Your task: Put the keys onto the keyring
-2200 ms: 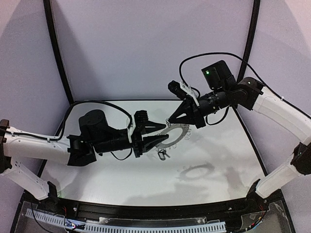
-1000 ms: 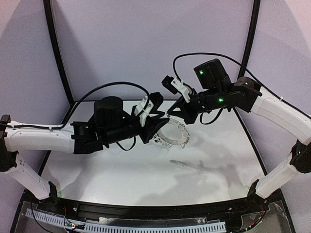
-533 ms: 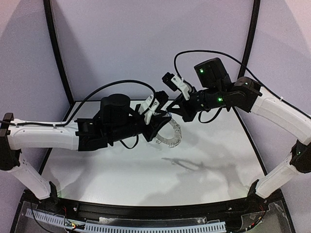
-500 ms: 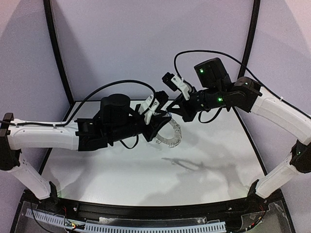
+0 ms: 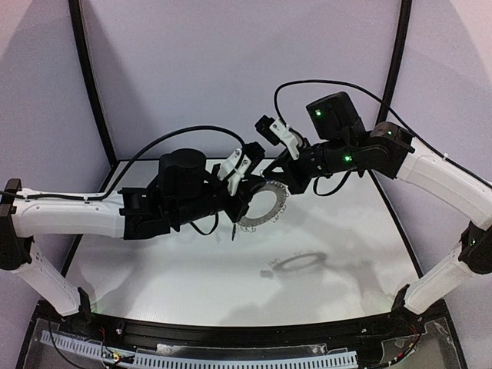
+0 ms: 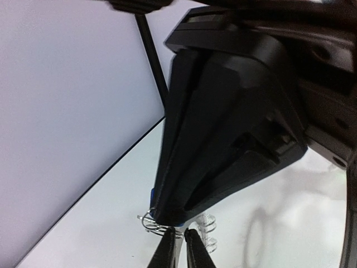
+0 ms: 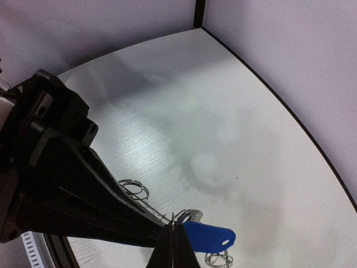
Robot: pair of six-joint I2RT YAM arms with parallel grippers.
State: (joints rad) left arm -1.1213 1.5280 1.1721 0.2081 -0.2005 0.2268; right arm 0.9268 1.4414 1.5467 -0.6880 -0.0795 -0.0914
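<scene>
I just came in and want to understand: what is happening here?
Two robot arms meet at a flat dark grey metal keyring, lifted above the white table. The right gripper is shut at its rim beside the bright blue key tag. The left gripper stands almost closed at the wire clips there.

keyring (image 5: pixel 261 219): flat grey ring with a big centre hole, up in the air mid-scene, tilted, face partly toward the top camera.
wire clips (image 7: pixel 134 190): small silver loops around the rim, several visible in the right wrist view.
blue-tag key (image 7: pixel 209 235): bright blue oblong tag, small hole at one end, about level, its other end right at a clip; blade not visible.
second key (image 5: pixel 234 231): thin dark sliver dangling under the ring's lower left rim; tag colour too small to tell.
</scene>
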